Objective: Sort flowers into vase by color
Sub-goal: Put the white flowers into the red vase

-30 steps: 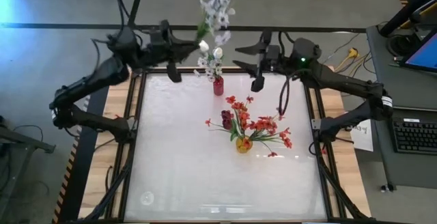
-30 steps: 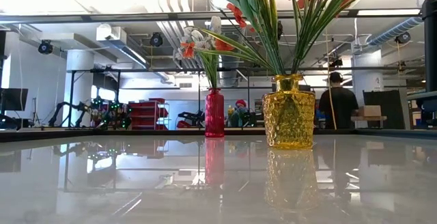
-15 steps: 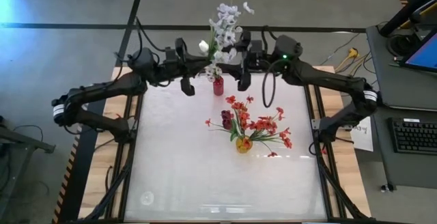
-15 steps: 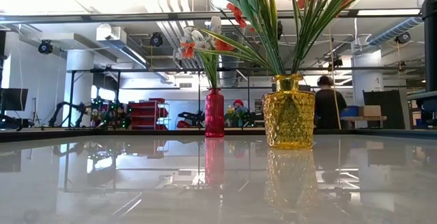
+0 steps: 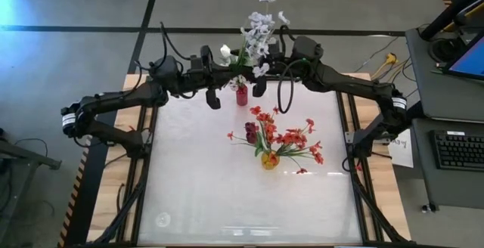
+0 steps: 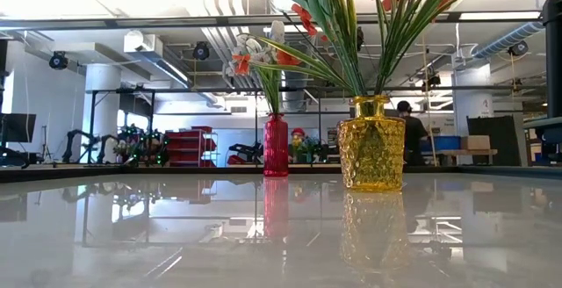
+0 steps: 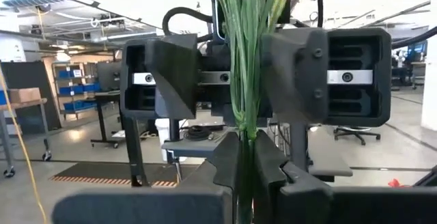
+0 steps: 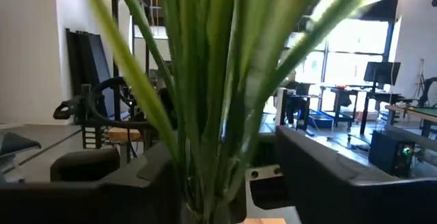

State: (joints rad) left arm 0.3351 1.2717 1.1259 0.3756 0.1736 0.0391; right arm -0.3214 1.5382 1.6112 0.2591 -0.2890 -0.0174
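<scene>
The step in hand is passing the white flowers [image 5: 255, 32] from the left gripper to the right above the red vase [image 5: 241, 95], which stands toward twelve o'clock on the bench [image 5: 197, 195]. The left gripper [image 5: 227, 72] is at the vase's eleven o'clock, jaws closed on the bundled green stems [image 7: 247, 60], as the left wrist view shows. The right gripper [image 5: 265, 70] faces it from one o'clock; its jaws flank the same stems, but have not yet closed on them. The red-orange flowers [image 5: 281, 136] already stand in the yellow vase [image 5: 270, 159] at centre. The next move likely calls for closing the right jaws on the stems, then opening the left. The vase mouth is hidden under blossoms from above.
</scene>
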